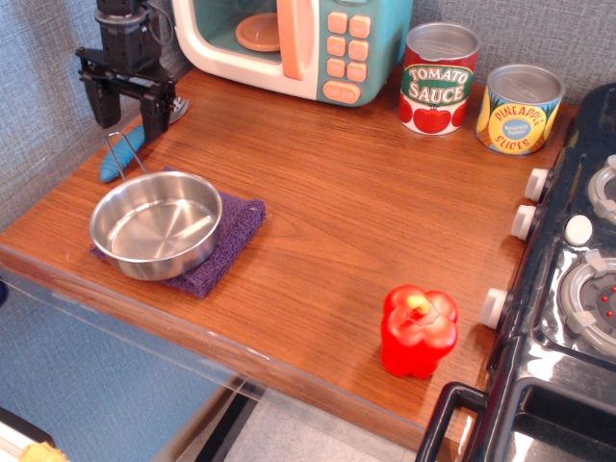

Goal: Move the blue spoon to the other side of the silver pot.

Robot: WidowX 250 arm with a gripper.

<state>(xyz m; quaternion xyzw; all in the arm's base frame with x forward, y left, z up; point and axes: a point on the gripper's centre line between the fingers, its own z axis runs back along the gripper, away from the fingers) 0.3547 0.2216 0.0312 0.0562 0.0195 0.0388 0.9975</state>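
Note:
The blue spoon (pixel 117 162) lies on the wooden table at the back left, just behind the silver pot (pixel 154 223) and beside its wire loop handle (pixel 125 154). The spoon's metal head points toward the toy microwave. My gripper (pixel 130 111) is directly over the spoon with its jaws spread wide and nothing between them. The pot sits empty on a purple cloth (pixel 236 226) near the table's front left edge.
A toy microwave (pixel 298 43) stands at the back, close to my gripper. Tomato sauce can (pixel 438 77) and pineapple can (pixel 520 108) stand at the back right. A red toy pepper (pixel 417 330) is at the front right. A toy stove (pixel 577 279) borders the right side.

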